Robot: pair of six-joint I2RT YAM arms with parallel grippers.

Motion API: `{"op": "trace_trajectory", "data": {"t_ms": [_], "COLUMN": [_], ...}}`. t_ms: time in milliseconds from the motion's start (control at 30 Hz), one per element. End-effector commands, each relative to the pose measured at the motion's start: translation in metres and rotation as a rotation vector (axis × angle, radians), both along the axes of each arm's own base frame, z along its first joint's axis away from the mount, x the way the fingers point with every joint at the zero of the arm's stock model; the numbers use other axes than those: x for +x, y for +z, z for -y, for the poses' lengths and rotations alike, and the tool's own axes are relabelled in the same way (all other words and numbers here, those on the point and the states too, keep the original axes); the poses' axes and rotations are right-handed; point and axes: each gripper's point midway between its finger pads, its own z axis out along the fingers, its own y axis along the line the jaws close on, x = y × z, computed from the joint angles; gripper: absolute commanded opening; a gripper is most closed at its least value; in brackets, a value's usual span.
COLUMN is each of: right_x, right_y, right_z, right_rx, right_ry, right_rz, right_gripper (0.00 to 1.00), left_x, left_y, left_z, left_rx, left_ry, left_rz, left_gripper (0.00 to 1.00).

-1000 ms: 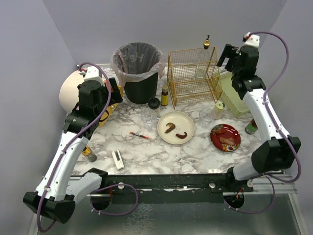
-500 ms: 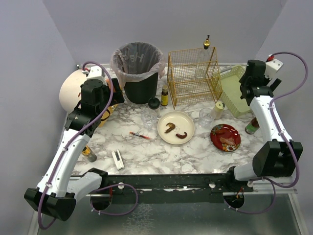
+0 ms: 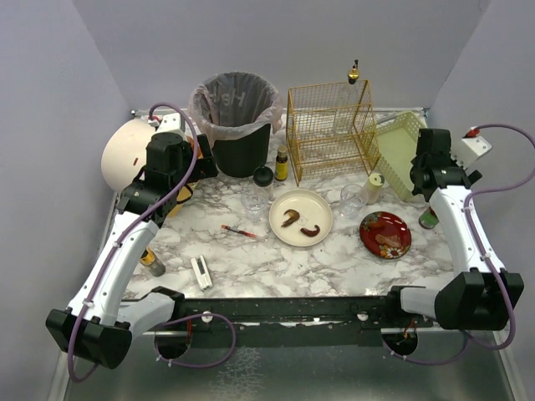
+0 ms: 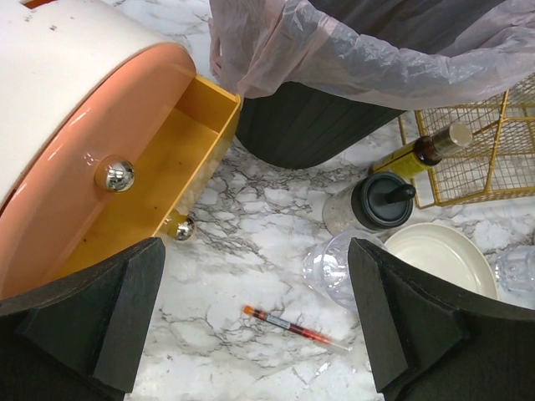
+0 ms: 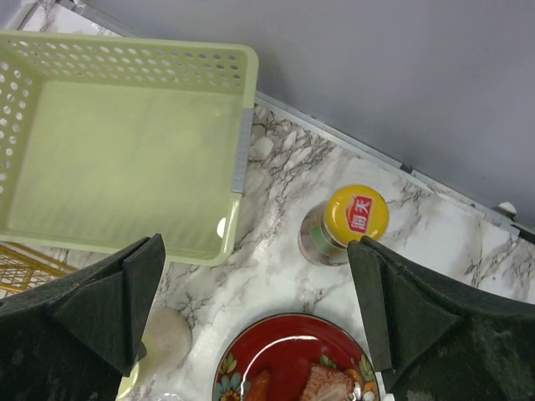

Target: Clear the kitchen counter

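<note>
The kitchen counter (image 3: 251, 255) is white marble with grey veins. My left gripper (image 4: 255, 334) is open and empty, high above a thin red tube with an orange cap (image 4: 297, 327) lying on the counter (image 4: 226, 225). It hangs between the bread box and the bin in the top view (image 3: 191, 167). My right gripper (image 5: 259, 317) is open and empty, high above the counter between a yellow-lidded jar (image 5: 347, 224) and a red plate of food (image 5: 292, 359). It sits at the right edge in the top view (image 3: 435, 171).
A black bin with a pink bag (image 3: 236, 117), a gold wire basket (image 3: 330, 129) and a pale green basket (image 3: 399, 150) stand at the back. A cream plate with sausages (image 3: 301, 217), glasses, bottles, a white bread box with an open drawer (image 3: 125, 150) and a small white device (image 3: 201, 271) are around.
My right arm has swung from the back, over the green basket, rightward and nearer, to above the yellow-lidded jar. My left arm has shifted slightly right and forward.
</note>
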Motion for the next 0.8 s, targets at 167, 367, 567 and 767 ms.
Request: {"op": "trace_trajectory", "data": {"t_ms": [167,367,567,767], "right_x": [-0.036,-0.046,-0.041,-0.024], "right_y": [0.004,-0.006,-0.021,-0.031], "right_z": [0.022,0.042,0.054,0.047], "right_rx": [-0.089,-0.125,-0.079,-0.043], "right_ry": [-0.175,-0.215,-0.187,-0.101], "right_rz": [0.026,-0.011,-0.047,-0.041], "right_gripper": [1.0,1.0,1.0,0.98], "left_x": [-0.007,-0.014,-0.015,-0.013], "left_y": [0.017,0.017,0.011,0.005], "left_z": [0.02,0.025,0.027,0.03], "left_rx": [-0.131,-0.175,-0.188,-0.195], "left_ry": [-0.048,-0.06,-0.063,-0.066], "left_rz": [-0.007,-0.014,-0.033,-0.056], "left_gripper": [0.99,0.99,0.99,0.99]}}
